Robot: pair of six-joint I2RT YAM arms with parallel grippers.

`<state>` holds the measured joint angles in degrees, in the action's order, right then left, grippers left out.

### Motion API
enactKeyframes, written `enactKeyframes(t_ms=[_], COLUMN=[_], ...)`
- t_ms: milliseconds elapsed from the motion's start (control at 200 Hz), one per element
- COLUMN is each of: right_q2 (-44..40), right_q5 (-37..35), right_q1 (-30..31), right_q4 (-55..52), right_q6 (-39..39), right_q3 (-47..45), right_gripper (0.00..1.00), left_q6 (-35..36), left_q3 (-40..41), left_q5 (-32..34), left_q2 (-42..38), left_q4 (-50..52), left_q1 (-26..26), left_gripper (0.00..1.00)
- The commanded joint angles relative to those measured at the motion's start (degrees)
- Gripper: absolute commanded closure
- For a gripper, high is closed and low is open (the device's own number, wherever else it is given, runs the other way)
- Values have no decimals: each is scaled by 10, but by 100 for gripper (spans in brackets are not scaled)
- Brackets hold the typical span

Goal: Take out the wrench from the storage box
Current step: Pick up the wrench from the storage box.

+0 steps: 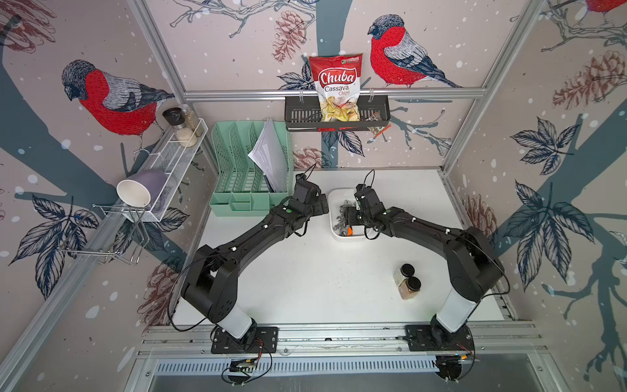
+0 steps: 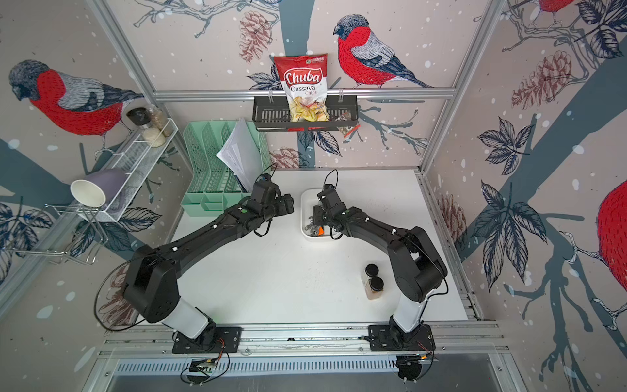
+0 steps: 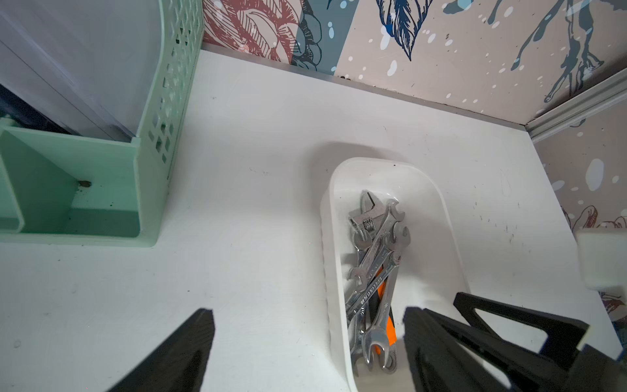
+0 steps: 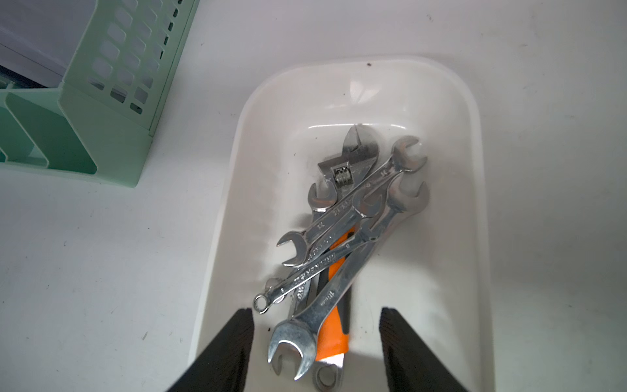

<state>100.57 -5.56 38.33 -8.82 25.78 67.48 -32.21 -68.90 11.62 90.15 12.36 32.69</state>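
A pile of wrenches [image 4: 342, 220], among them an orange-handled adjustable wrench [image 4: 353, 159], lies in the white storage box [image 4: 448, 288], directly below and ahead of the right end effector [image 4: 317, 312]. Its fingers stand apart, released, with nothing between them. The left end effector [image 3: 308, 310], spread wide and holding nothing, hangs just beside the box's long wall over the bench [image 3: 254, 169]. The mint-green file organiser [image 3: 101, 190] stands on its other side.
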Motion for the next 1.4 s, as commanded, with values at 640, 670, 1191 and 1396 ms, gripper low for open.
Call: enactKeyframes(t_ms=[640,670,1191,1396], right_q2=[143,147,195,188], right_q5=[-74,-78,-48,-33], right_q1=[-6,-11,-39,-39], right_q4=[-122,-128,-159,-153], right_q6=[35,37,108,128], right_q3=[172,179,219,201], right_gripper=[49,49,51,51], left_q6=[97,97,95,96], left_q3=[-21,-22,-26,-26], left_q5=[-12,-11,-33,-41], left_q2=[1,2,19,17], left_q4=[72,73,70,69], left_q1=[0,0,-25,-26], left_gripper=[8,8,9,9])
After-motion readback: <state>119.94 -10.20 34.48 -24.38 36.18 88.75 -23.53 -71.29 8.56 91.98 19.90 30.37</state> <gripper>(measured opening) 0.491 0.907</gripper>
